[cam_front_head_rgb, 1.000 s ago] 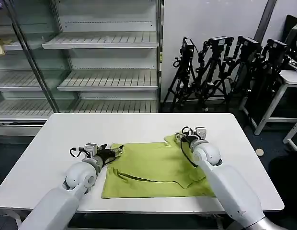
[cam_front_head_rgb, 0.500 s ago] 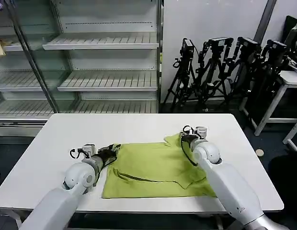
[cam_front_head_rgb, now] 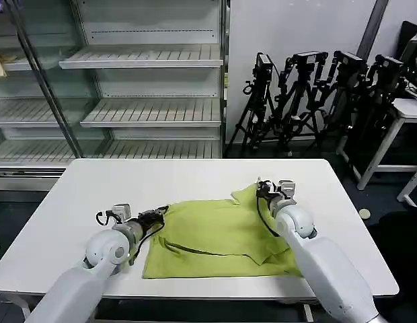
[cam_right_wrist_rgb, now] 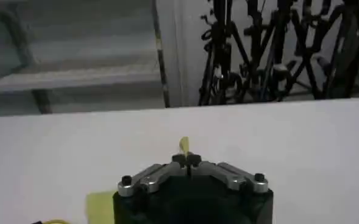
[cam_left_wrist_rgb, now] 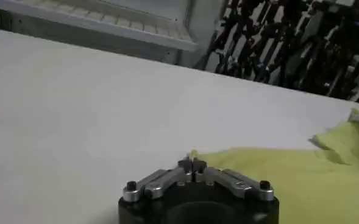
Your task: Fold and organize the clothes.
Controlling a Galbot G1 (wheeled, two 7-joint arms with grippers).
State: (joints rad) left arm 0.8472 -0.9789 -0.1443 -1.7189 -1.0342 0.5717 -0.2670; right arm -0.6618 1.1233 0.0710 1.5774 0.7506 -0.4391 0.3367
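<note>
A lime yellow-green T-shirt (cam_front_head_rgb: 218,235) of soft, matte cotton is spread on the smooth white tabletop (cam_front_head_rgb: 94,195), lying near the front edge and slightly toward 3 o'clock of the centre. The cloth is laid in a roughly rectangular shape, with shallow wrinkles and a dark fold line running across its lower half. The far corner of the garment at about 9 o'clock is gripped by the left pincer (cam_front_head_rgb: 161,212), whose metal fingers are seen in the left wrist view pressed together on a thin edge of the green fabric (cam_left_wrist_rgb: 192,159). The opposite far corner, at about 1 o'clock, is lifted into a small peak and is pinched by the right pincer (cam_front_head_rgb: 259,189); in the right wrist view its fingers are closed on a narrow sliver of the cloth (cam_right_wrist_rgb: 184,146). Both pincers are black with silver linkages, carried on rounded, glossy white arms with dark cables looped at the wrists. Behind the tabletop, at 11 o'clock, bare white wire-slatted shelving (cam_front_head_rgb: 141,81) is seen behind a glass door, and at 1 o'clock a cluster of black tripods (cam_front_head_rgb: 309,101) is stood against a pale wall.
</note>
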